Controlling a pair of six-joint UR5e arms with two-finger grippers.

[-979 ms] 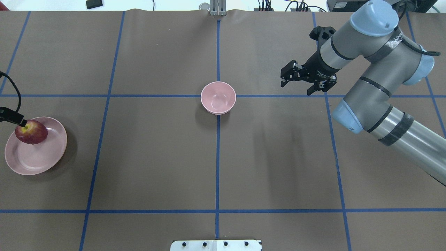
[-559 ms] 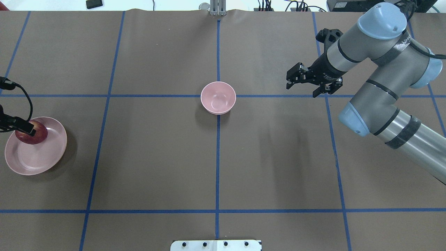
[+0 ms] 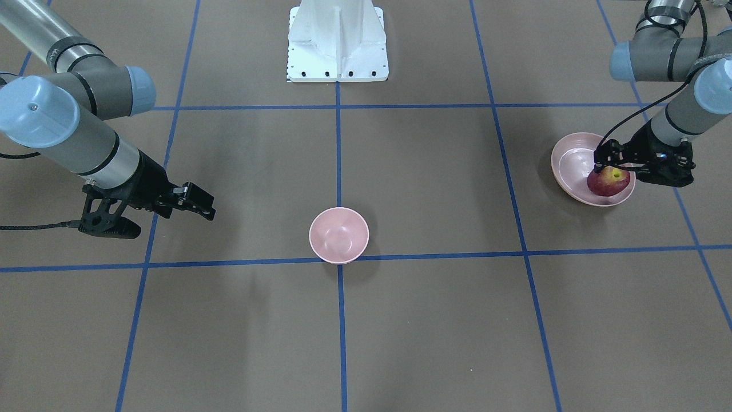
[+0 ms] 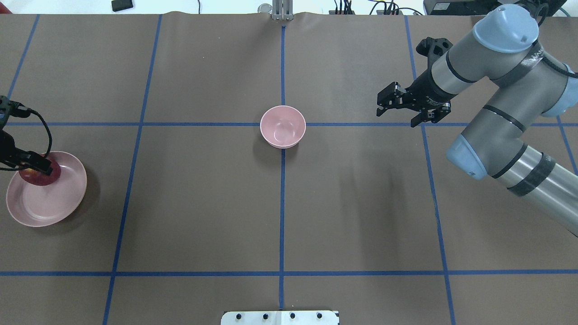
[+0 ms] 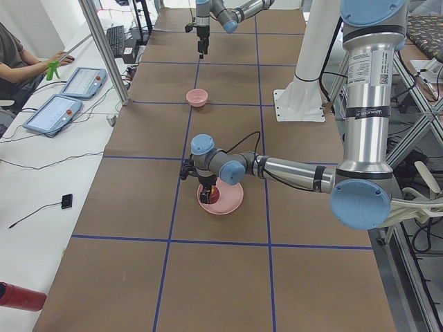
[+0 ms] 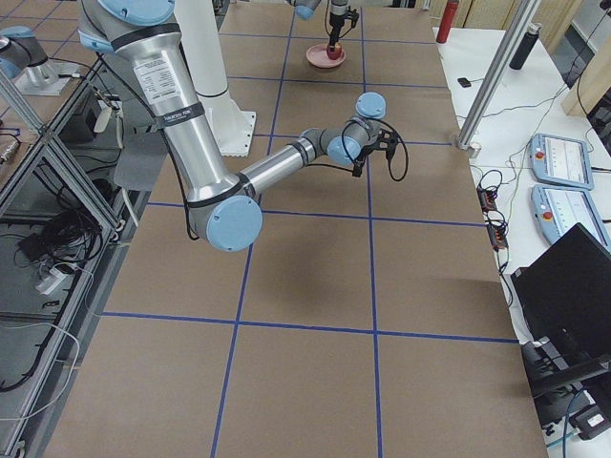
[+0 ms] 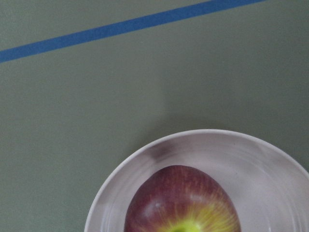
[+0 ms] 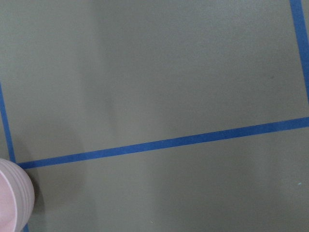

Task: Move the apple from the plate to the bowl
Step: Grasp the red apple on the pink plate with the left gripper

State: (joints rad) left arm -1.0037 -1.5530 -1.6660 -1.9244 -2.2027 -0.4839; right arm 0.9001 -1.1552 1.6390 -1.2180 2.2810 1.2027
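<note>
The dark red apple sits on the pale pink plate at my far left; both also show in the overhead view, apple and plate. My left gripper is open, right over the apple, with one finger across its top. The left wrist view shows the apple and the plate rim close below. The small pink bowl stands empty at the table's centre. My right gripper is open and empty, hovering well to the bowl's right.
Blue tape lines grid the brown table. The white robot base stands behind the bowl. The bowl's edge shows in the right wrist view. Control tablets and an operator are beside the table.
My left gripper has come down a little over the apple, now covering its top. My right arm has drawn back only slightly to the right, away from the bowl.
</note>
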